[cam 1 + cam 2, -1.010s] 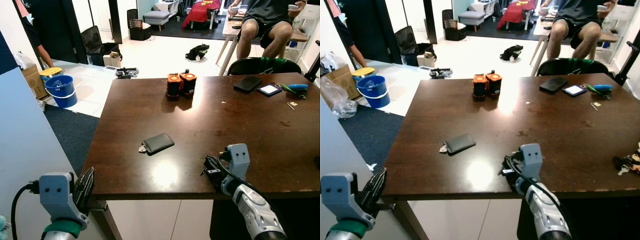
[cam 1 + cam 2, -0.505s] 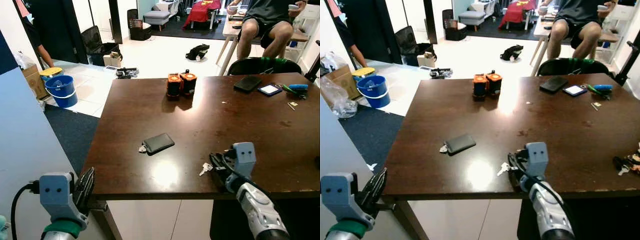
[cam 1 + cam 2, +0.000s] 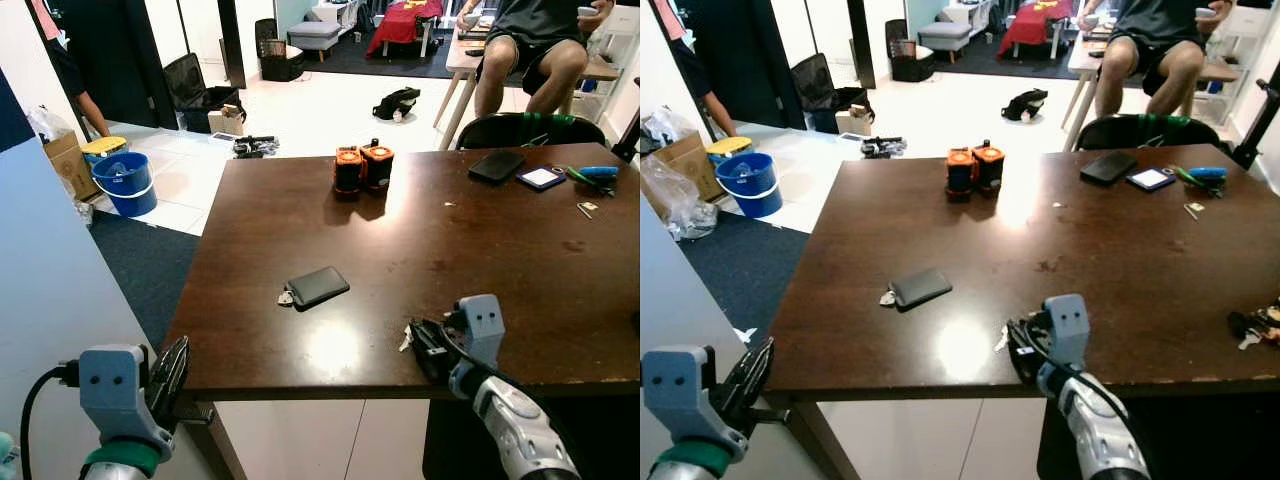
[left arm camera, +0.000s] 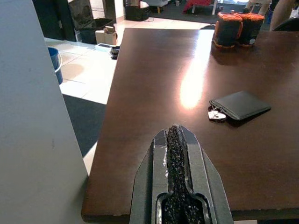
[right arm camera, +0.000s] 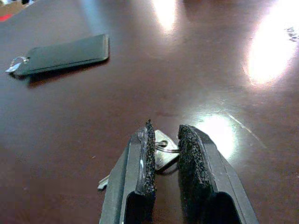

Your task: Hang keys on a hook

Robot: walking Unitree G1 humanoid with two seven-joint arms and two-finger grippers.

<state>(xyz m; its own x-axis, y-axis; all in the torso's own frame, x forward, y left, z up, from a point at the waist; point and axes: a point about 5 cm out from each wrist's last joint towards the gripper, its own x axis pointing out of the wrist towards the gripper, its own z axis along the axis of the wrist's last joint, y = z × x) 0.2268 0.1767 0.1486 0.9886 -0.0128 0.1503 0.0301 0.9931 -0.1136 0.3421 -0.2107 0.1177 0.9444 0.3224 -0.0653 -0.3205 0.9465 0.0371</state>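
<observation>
the small silver metal keys on their ring point(image 5: 161, 151) lie flat near the dark wooden table's point(image 3: 480, 240) front edge; the right gripper point(image 5: 164, 156) straddles them, narrowly parted; light, hard, likely slippery; pinch the ring; left gripper point(image 4: 174, 154) closed, idle.

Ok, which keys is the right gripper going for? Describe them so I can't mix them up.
On the dark wooden table, look at the near edge, where the right gripper sits low with its fingers either side of them. The keys are small, silver and loose on a ring, unlike the ring attached to the black card holder further left.
</observation>
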